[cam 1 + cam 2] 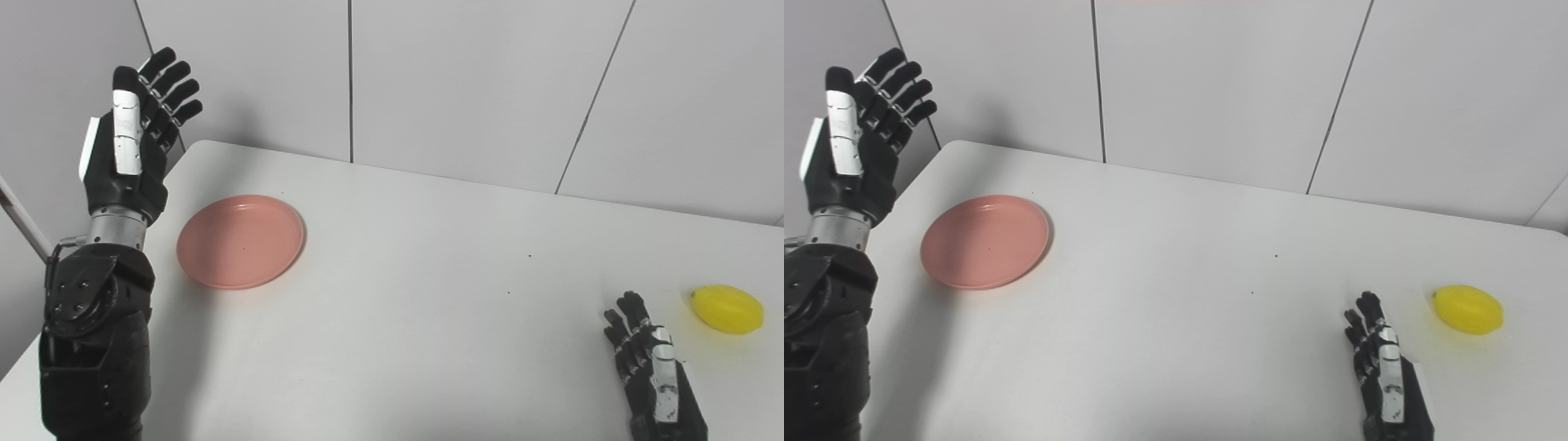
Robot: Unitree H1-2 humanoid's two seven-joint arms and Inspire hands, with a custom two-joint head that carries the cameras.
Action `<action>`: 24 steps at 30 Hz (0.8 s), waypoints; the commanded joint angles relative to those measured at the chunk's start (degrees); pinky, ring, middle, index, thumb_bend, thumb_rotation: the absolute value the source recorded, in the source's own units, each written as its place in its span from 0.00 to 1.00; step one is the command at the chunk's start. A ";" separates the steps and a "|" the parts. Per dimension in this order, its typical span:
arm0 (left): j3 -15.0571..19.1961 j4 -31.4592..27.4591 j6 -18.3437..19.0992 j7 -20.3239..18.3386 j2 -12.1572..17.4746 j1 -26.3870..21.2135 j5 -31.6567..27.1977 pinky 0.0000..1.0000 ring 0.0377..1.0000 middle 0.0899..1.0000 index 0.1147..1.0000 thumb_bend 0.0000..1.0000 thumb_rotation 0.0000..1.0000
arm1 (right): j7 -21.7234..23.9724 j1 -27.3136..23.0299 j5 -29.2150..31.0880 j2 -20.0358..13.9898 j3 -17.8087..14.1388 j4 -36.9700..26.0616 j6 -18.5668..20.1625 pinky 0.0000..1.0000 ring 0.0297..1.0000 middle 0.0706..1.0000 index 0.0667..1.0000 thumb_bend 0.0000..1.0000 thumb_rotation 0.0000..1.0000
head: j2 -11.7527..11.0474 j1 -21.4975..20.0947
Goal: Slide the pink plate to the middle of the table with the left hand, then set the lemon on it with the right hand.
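A pink plate point(240, 241) lies flat on the left part of the white table point(416, 294), empty. My left hand point(136, 141) is raised high above the table's left edge, to the left of the plate, open with fingers spread and holding nothing. A yellow lemon point(727, 309) lies near the table's right edge. My right hand point(649, 361) rests low at the front right, open and empty, a short way left of the lemon and not touching it.
Grey wall panels point(465, 79) stand right behind the table's far edge. The table's rounded far-left corner point(202, 146) is close to my left hand. A pale slanted bar point(21, 223) shows at the far left, off the table.
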 commanded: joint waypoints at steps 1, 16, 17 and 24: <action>0.73 -0.10 -1.11 -0.63 3.21 -3.22 -0.07 0.79 0.81 0.81 0.78 0.99 0.89 | 0.69 0.97 0.54 0.38 0.19 2.55 -1.91 1.00 0.96 0.98 0.96 0.70 1.00 | 0.05 -0.04; 2.84 9.09 0.02 0.38 7.18 -5.40 -0.45 0.85 0.83 0.82 0.80 0.98 0.90 | 0.66 1.01 0.64 0.52 0.07 2.31 -1.61 1.00 0.96 0.98 0.96 0.70 1.00 | 0.31 -0.19; 2.89 9.63 0.14 0.62 7.01 -5.44 -0.22 0.86 0.83 0.83 0.81 0.99 0.90 | 0.60 1.04 0.55 0.54 0.11 2.18 -1.53 1.00 0.96 0.98 0.96 0.71 1.00 | 0.31 -0.19; 2.90 17.42 -4.32 0.18 5.84 -4.57 1.97 0.88 0.86 0.86 0.85 0.97 0.88 | 0.25 1.31 0.15 0.70 0.26 1.42 -1.08 1.00 0.95 0.97 0.95 0.72 1.00 | 0.62 -0.54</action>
